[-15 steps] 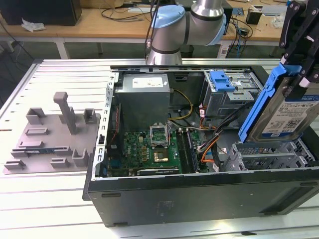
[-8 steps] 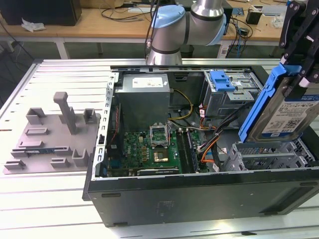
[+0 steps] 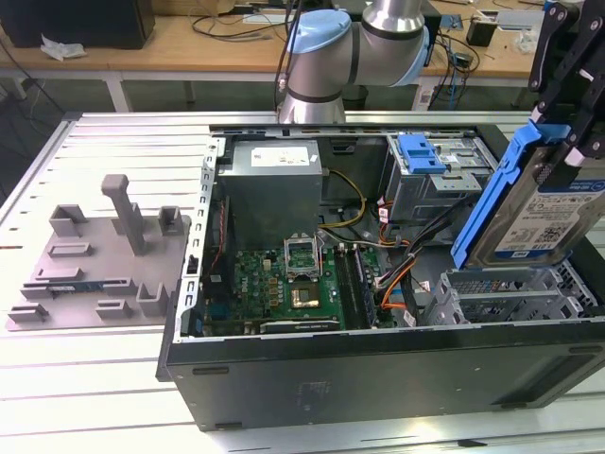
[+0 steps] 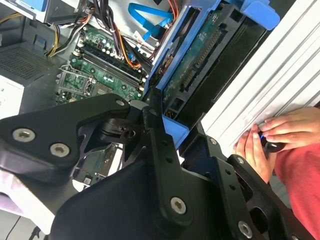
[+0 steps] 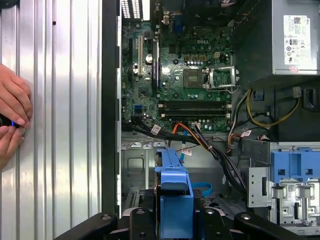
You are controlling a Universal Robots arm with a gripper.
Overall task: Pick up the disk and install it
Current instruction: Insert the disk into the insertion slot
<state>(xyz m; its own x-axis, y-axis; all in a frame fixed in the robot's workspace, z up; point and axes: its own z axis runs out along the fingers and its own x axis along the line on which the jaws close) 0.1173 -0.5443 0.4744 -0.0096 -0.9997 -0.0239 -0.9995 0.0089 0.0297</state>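
Blue-framed and silver, the disk (image 3: 544,213) hangs tilted just above the drive cage (image 3: 501,293), the gripper (image 3: 572,142) clamped on its upper end. It looks rigid, fairly heavy and shock-sensitive; its plastic side rails seem the safest hold, not the bare circuit face.

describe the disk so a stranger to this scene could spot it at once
Find the open black computer case; at the exterior view's right, the disk hangs tilted above it in the jaws of the gripper. It is a flat silver drive with a white-and-blue label in a blue carrier, unlike the bare blue bracket or the grey power-supply box.
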